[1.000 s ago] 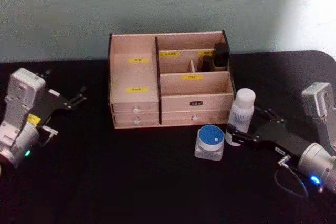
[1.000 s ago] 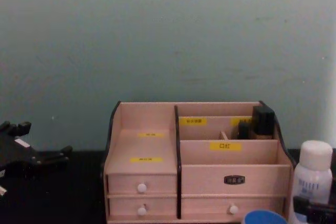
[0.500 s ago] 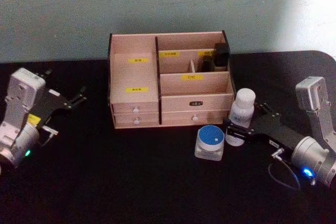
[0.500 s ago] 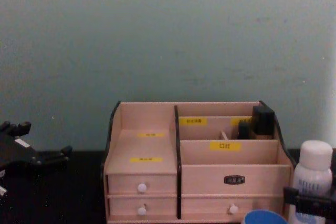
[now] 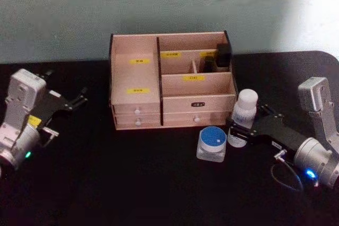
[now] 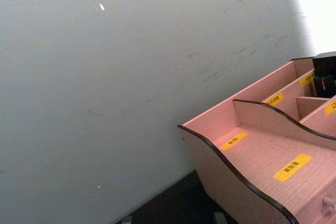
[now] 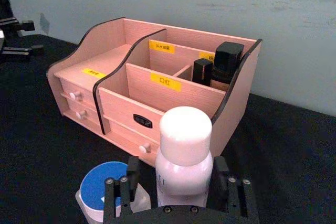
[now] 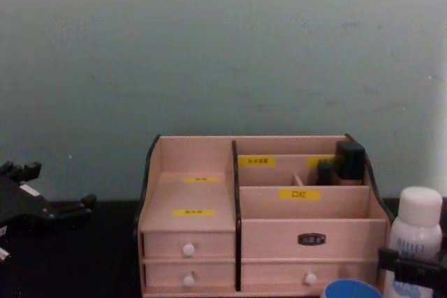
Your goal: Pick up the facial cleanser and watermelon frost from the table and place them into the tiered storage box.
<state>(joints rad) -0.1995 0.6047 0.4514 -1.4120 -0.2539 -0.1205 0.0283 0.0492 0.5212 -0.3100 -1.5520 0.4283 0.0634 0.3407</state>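
The right gripper (image 5: 239, 132) is at the near right of the black worktop (image 5: 132, 183), open, its jaws set on either side of the middle of the facial cleanser (image 5: 246, 104). A slight gap shows on one side in the right wrist view. The bottle stands upright just off the near right corner of the tiered storage box (image 5: 135, 72). The watermelon frost (image 5: 212, 142) sits just left of the bottle, nearer the edge. The left gripper (image 5: 69, 114) rests open, far left, well apart from the box.
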